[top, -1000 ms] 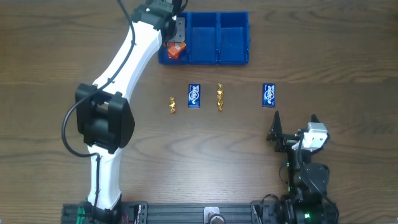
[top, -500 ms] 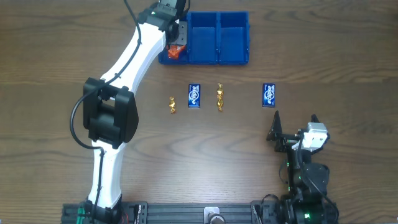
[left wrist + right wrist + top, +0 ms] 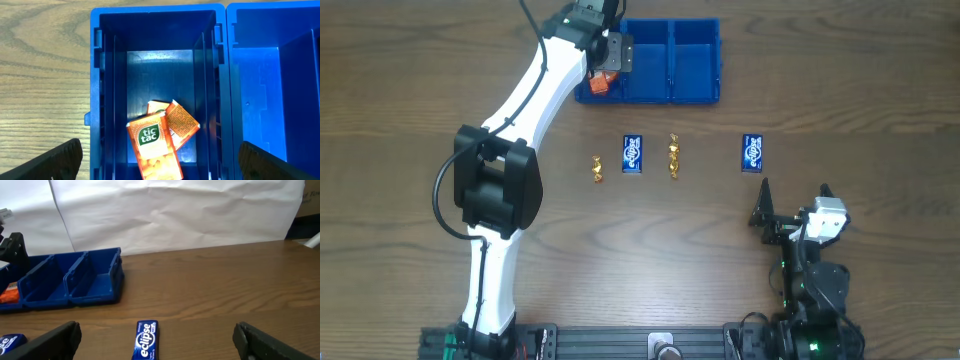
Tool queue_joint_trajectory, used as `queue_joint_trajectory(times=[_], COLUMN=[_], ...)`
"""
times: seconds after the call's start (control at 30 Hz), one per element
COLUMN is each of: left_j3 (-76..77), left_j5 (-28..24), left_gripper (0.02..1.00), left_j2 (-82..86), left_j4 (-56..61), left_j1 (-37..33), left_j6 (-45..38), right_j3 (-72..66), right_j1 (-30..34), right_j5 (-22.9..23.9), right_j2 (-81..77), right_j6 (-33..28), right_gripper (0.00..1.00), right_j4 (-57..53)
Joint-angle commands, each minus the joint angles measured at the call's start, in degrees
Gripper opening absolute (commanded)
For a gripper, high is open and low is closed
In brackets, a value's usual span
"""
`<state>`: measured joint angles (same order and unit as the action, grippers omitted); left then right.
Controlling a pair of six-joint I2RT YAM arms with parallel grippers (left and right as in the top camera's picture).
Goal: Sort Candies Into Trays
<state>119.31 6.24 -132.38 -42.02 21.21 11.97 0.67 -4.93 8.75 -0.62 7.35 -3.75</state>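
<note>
You find the tray (image 3: 671, 62) at twelve o'clock of the table — two boxes (image 3: 154, 145) in its leftmost compartment, four candies (image 3: 633, 154) rowed at its six.

Blue tray (image 3: 695, 65), orange boxes (image 3: 152, 145), gold sweets (image 3: 673, 157), blue packets (image 3: 752, 153) — white lettering, brown wood-grain table (image 3: 880, 120)

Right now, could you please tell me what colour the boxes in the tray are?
The boxes are orange; clearest in the left wrist view.
</note>
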Motion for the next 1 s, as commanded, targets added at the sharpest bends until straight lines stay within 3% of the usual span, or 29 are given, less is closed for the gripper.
queue_joint_trajectory(times=[0.03, 0.2, 0.43, 0.57, 0.7, 1.0], left_j3=[0.76, 0.76, 0.50, -7.65, -26.03, -58.03], left_j5=[0.15, 7.85, 14.80, 13.97, 8.07, 7.10], left_gripper=[0.998, 0.996, 0.996, 0.996, 0.996, 0.996], left_j2=[3.41, 14.14, 31.58, 43.32, 58.60, 86.62], left_j4=[-0.92, -5.11, -13.66, -10.71, 0.46, 14.45], left_j1=[0.02, 0.20, -2.43, -5.88, -9.25, -10.27], left_j6=[-0.15, -0.48, -3.04, -4.35, -6.29, -6.38], right_j3=[-0.22, -0.22, -0.22, -0.22, -0.22, -0.22], right_j1=[0.24, 0.24, 0.24, 0.24, 0.24, 0.24], right_j5=[0.15, 0.15, 0.15, 0.15, 0.15, 0.15], right_j2=[0.39, 0.39, 0.39, 0.39, 0.39, 0.39], right_j6=[-0.37, -0.35, -0.37, -0.37, -0.37, -0.37], right_gripper=[0.998, 0.998, 0.998, 0.998, 0.998, 0.998], right_j4=[-0.13, -0.13, -0.13, -0.13, -0.13, -0.13])
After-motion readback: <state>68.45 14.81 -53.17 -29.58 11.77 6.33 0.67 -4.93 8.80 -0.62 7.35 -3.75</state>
